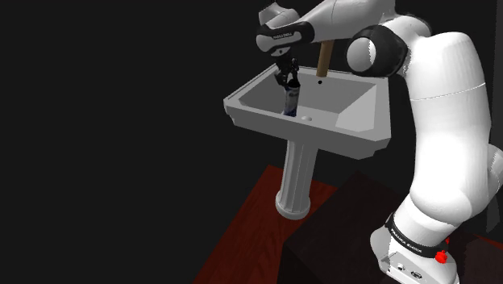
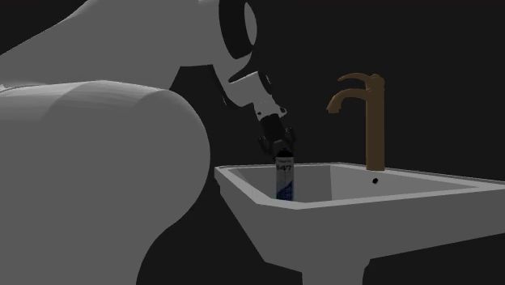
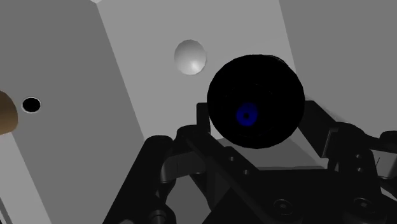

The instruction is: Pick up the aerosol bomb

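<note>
The fingers (image 3: pixel 318 127) are open around the upright aerosol can (image 2: pixel 285 180) at its cap; light, rigid, slick, it is probably wanting a mid-body hold.

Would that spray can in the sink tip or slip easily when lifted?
Probably stiff: the can looks like a rigid cylinder. Tall and narrow, standing in the sink, it may tip if nudged. Its round sides could roll once toppled.

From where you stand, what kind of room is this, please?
Probably a bathroom. A white sink stands on a fluted pedestal, with a brown tap at its back edge, a spray can in its basin and a dark red floor below. Around it is a black area.
</note>
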Controlling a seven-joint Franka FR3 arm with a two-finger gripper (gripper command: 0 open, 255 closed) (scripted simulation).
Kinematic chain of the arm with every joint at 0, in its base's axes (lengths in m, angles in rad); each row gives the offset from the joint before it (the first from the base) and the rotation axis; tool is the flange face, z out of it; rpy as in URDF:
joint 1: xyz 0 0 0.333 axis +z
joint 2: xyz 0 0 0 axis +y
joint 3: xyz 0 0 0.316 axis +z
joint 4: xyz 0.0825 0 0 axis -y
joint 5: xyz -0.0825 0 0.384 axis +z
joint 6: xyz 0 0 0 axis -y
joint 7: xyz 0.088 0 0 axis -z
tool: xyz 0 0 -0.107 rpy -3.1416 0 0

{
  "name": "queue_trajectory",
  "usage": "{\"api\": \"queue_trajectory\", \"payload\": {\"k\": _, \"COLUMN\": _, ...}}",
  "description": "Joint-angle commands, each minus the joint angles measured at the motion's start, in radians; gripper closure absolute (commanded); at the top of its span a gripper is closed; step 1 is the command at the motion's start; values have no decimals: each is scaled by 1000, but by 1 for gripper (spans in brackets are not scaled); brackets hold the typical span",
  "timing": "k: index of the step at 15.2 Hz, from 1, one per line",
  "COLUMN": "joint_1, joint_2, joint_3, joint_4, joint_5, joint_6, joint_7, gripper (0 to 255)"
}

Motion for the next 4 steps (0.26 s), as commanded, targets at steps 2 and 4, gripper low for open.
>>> {"api": "queue_trajectory", "payload": {"k": 2, "joint_1": 1, "joint_2": 5, "joint_3": -1, "joint_4": 53, "joint_5": 1, "joint_6": -45, "joint_7": -15, "gripper": 255}}
{"api": "queue_trajectory", "payload": {"k": 4, "joint_1": 1, "joint_2": 5, "joint_3": -1, "joint_4": 55, "joint_5": 2, "joint_6": -47, "joint_7": -16, "gripper": 255}}
